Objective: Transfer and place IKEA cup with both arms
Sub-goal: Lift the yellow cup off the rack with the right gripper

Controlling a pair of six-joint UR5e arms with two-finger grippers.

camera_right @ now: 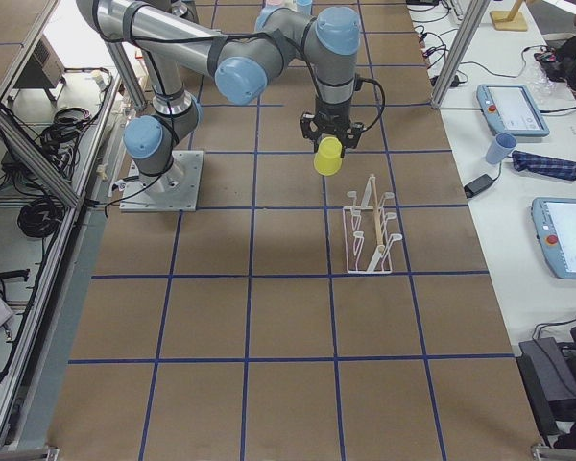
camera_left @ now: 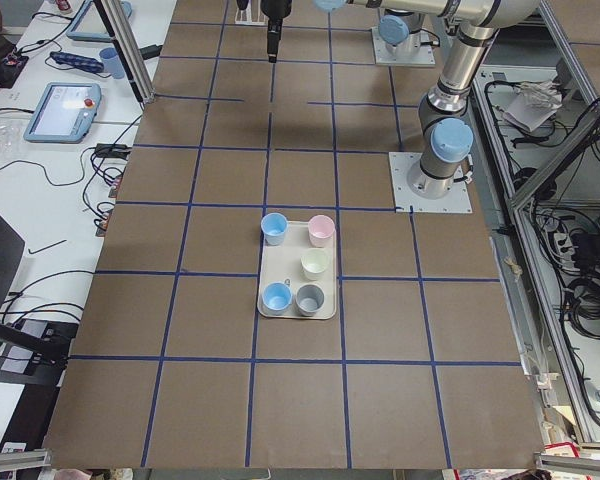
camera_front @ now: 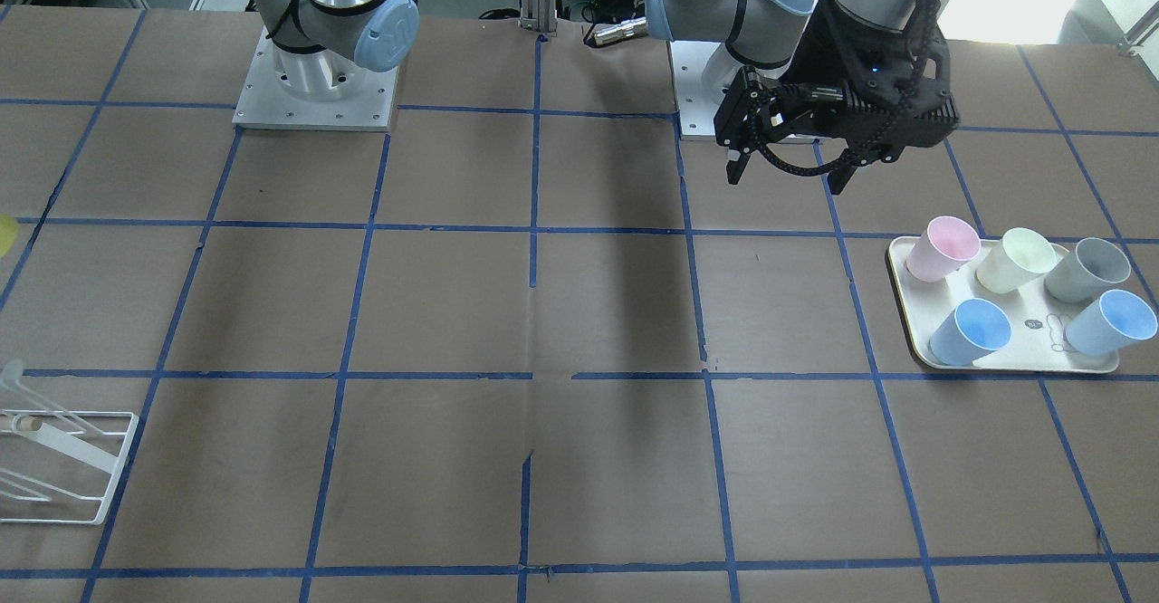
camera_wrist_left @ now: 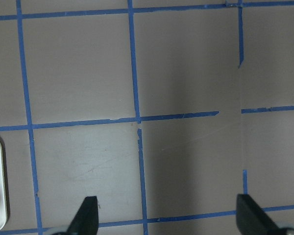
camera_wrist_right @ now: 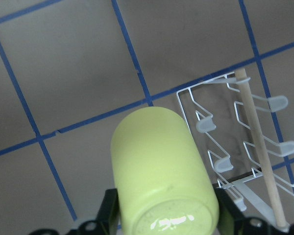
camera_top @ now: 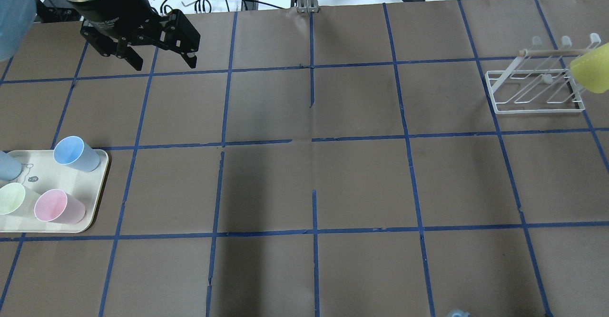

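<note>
The bright yellow IKEA cup (camera_wrist_right: 161, 166) is held in my right gripper (camera_wrist_right: 166, 218), which is shut on it near its base. The cup's base faces the wrist camera. The cup hangs above the table beside the white wire rack (camera_wrist_right: 245, 132). It also shows in the exterior right view (camera_right: 327, 156) and at the overhead view's right edge (camera_top: 592, 73). My left gripper (camera_front: 786, 173) is open and empty, high above the table, away from the cup. It also shows in the overhead view (camera_top: 164, 64) and in the left wrist view (camera_wrist_left: 167, 215).
A cream tray (camera_front: 1023, 360) holds a pink cup (camera_front: 942, 248), a pale cream-yellow cup (camera_front: 1014, 259), a grey cup (camera_front: 1087, 268) and two light blue cups (camera_front: 969, 331). The rack (camera_top: 537, 88) stands at the table's other end. Blue tape lines cross the brown table.
</note>
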